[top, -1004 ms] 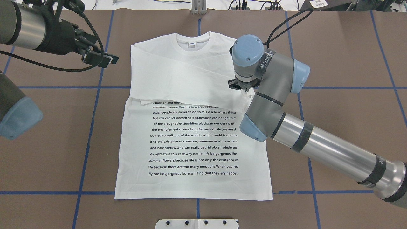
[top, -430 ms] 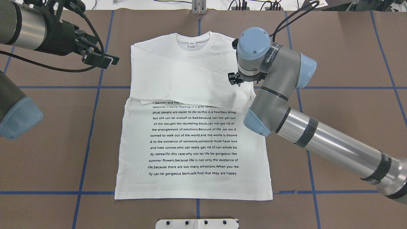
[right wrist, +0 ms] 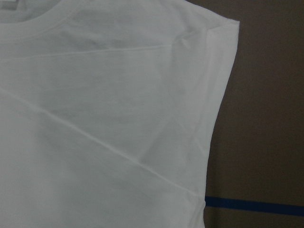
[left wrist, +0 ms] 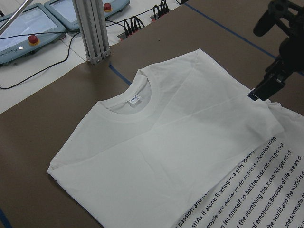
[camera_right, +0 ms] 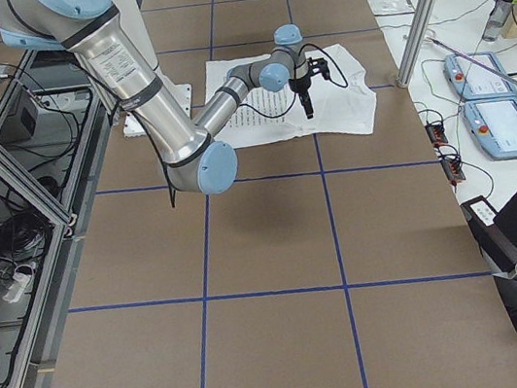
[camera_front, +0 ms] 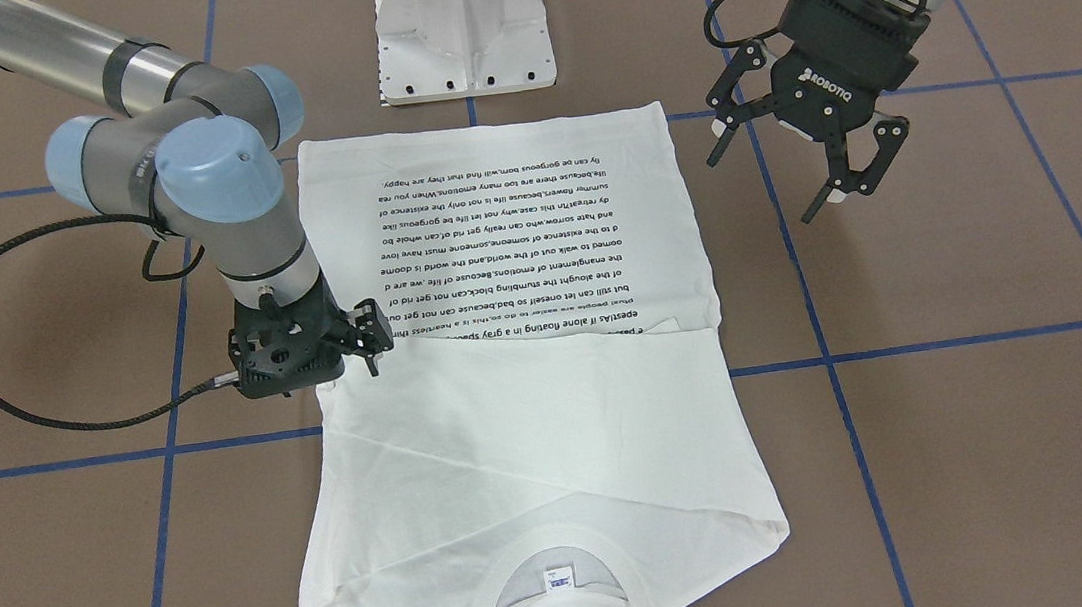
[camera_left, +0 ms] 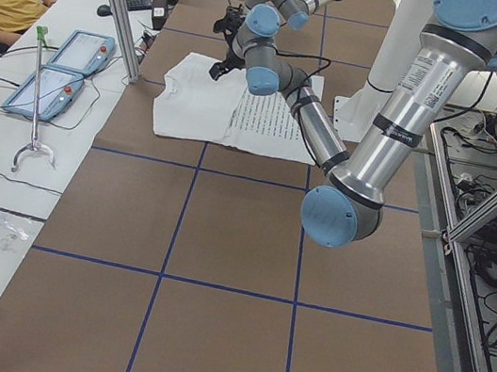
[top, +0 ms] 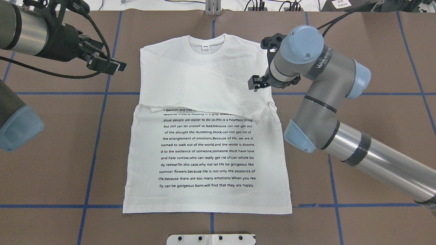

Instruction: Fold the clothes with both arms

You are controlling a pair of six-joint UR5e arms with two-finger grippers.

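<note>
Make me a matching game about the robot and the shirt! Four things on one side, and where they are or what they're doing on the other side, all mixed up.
Things:
1. left gripper
2. right gripper
3. neck label
4. black text

Places:
A. inside the collar
B. open, up in the air off to the side of the shirt
C. over the shirt's edge, by the folded sleeve
D. on the shirt's lower half, with the nearest lines partly covered by the sleeve

Pairs: 1-B, 2-C, 3-A, 4-D
</note>
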